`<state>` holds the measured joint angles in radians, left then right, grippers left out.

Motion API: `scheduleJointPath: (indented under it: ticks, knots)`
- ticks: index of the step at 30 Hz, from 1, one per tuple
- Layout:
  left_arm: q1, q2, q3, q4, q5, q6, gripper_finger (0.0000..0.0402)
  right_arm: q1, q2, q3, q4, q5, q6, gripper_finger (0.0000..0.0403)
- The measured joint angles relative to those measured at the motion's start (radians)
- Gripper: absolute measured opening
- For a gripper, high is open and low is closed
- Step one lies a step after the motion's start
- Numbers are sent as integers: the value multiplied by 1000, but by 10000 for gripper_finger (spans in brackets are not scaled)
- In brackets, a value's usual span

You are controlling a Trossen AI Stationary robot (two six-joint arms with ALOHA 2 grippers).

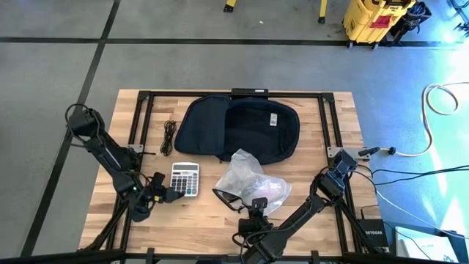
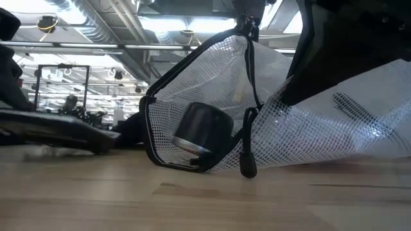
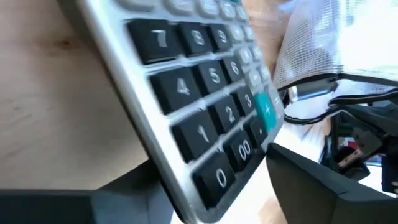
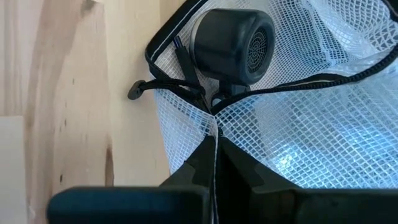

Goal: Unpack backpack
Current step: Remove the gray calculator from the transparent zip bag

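**Backpack lies open and slack; two items already out on the table**

The left gripper (image 1: 165,192) sits near the front-left part of the table with its fingers apart around the near edge of a calculator (image 1: 185,178), which is tilted, with that edge still up off the wood; the fingers flank it rather than pinch it. The right gripper (image 1: 257,210), near the front edge at the middle, is clamped together on the rim of a clear mesh pouch (image 1: 253,183). Inside the pouch sits a dark round speaker-like object (image 4: 233,43); a zip pull (image 2: 248,168) hangs from the pouch's black edging.

Beyond them, toward the back edge at the middle, the backpack (image 1: 242,128) lies flat with its flap thrown open. It looks soft and floppy, probably light now, likely to sag and fold if lifted by one point. The open rim or a strap seems the surest hold. Whether anything remains inside cannot be told. A coiled black cable (image 1: 169,136) lies just left of it.
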<state>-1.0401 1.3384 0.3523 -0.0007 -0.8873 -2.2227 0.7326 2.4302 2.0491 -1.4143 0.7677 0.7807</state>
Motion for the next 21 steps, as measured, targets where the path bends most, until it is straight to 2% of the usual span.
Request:
scheduleJointPath:
  ticks: [8,18,21]
  knots:
    - [0,-83,-1,-61,6,-4,275,0,0,0,3,0,-1,0]
    - [-10,-136,0,-146,129,3,315,0,0,0,3,0,-1,0]
    - [-16,-136,0,-145,231,25,318,0,0,0,3,0,-1,0]
